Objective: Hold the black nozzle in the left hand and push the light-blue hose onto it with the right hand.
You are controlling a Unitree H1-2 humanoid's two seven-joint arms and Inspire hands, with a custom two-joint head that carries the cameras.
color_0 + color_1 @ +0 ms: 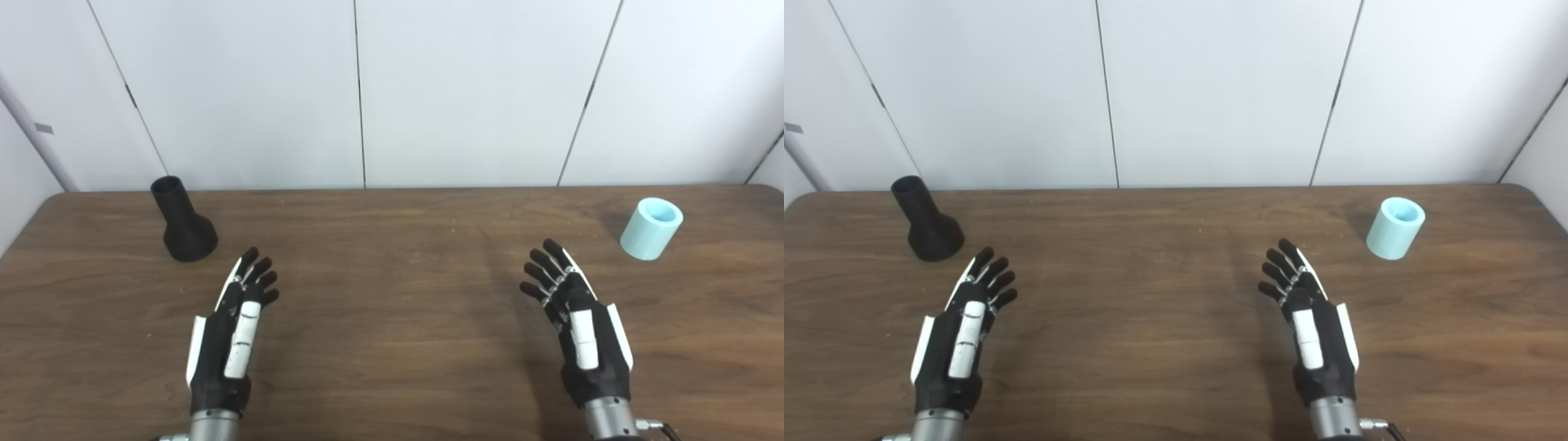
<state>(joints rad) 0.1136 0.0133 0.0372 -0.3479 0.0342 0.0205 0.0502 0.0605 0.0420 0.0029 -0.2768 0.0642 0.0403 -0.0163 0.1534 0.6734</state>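
Note:
The black nozzle (182, 221) stands upright on its wide base at the far left of the wooden table, narrow neck up. A short light-blue hose piece (651, 228) stands on end at the far right, its open mouth facing up. My left hand (234, 327) hovers over the table, open and holding nothing, just near and right of the nozzle. My right hand (576, 315) is open too, fingers spread, well to the near left of the hose. Neither hand touches its object.
The brown wooden table (392, 294) runs to white wall panels (361, 92) right behind its far edge. The nozzle stands close to that far edge and to the table's left corner.

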